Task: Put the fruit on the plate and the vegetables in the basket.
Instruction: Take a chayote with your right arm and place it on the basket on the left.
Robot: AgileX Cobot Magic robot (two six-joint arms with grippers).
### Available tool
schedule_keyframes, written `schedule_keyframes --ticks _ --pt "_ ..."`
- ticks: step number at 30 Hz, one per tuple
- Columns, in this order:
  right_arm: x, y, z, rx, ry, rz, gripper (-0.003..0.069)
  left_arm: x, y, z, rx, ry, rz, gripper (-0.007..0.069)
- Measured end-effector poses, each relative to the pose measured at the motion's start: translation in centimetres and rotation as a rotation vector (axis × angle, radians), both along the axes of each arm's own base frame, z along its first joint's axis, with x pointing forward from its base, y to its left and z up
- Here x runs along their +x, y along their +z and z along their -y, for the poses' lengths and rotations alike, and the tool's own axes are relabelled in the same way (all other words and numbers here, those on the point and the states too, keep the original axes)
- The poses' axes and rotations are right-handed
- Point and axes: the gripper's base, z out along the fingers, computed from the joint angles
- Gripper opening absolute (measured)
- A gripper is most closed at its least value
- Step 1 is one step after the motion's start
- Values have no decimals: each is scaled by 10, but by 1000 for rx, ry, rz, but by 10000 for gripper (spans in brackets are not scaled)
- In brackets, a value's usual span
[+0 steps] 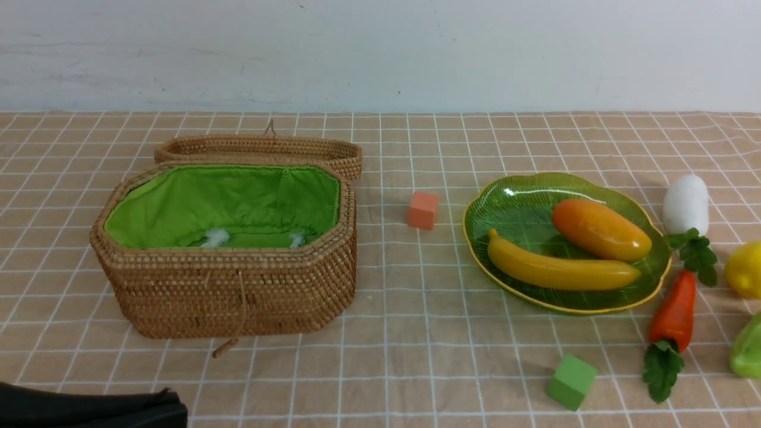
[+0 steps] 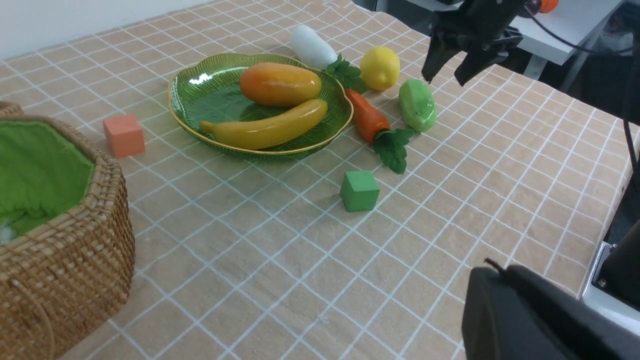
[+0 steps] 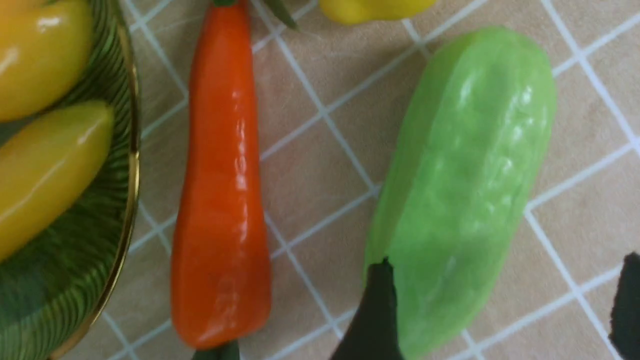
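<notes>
Banana and mango lie on the green plate; lemon, carrot, radish, pepper beside it, basket open.

Bright, even room light. A white glint sits on the plate, with soft, short shadows beside it. Up close, the pepper blurs.

A tan tablecloth ruled in a white grid fills the lower front view, below a pale bluish-white wall. At the left of the frame the basket is brown woven wicker with a bright green lining. Right of centre the plate is translucent green, ribbed, with a thin gold rim. On it the banana is yellow and the mango is orange fading to yellow. Toward the right edge are the white radish, the orange-red carrot with dark green leaves, the yellow lemon and the light green pepper. Mid-frame sits an orange-pink cube, and at lower right a green cube.
</notes>
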Motion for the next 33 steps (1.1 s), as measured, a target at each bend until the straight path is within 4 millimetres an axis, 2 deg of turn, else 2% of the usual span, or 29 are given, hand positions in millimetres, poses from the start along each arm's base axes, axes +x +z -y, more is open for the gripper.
schedule_keyframes --ticks 4,7,9,10,14,16,17,19,21,23,24,25,26,27,28,30,31,33 --pt "12 -33 4 27 -6 -71 636 0 0 0 -1 0 0 -13" --pt "15 -49 6 36 1 -113 563 0 1 0 -6 2 5 -13" --pt "16 -50 6 34 8 -112 524 0 1 0 -9 2 7 -13" --pt "16 -50 7 25 31 -113 447 0 1 0 -12 3 10 -13" --pt "13 -46 2 45 86 -140 444 1 1 0 -8 5 14 -13" --pt "9 -39 -4 57 111 -153 444 1 1 0 -2 7 18 -13" --pt "5 -26 -14 66 143 -157 444 1 1 -1 1 11 20 -13" --pt "0 -2 -35 73 202 -127 444 2 1 -2 8 28 22 -13" --pt "-2 36 -73 58 324 -21 444 5 0 -4 18 62 23 -13" --pt "2 84 -128 35 546 185 444 10 -2 -9 34 143 11 -13" --pt "4 96 -148 37 623 249 444 12 -2 -10 37 168 7 -13" --pt "7 117 -175 31 742 362 444 15 -3 -14 40 223 -8 -13" --pt "8 120 -180 24 766 380 444 15 -3 -14 39 233 -11 -13" --pt "10 135 -207 22 874 473 444 17 -4 -17 37 273 -24 -13" --pt "9 151 -244 33 1007 578 444 20 -5 -22 25 346 -51 -13" --pt "12 170 -289 21 1175 726 444 23 -6 -28 -2 440 -88 -13" --pt "14 170 -317 28 1259 771 444 24 -6 -30 -14 470 -97 -13" --pt "19 172 -354 11 1370 856 444 26 -5 -33 -37 520 -106 -13"
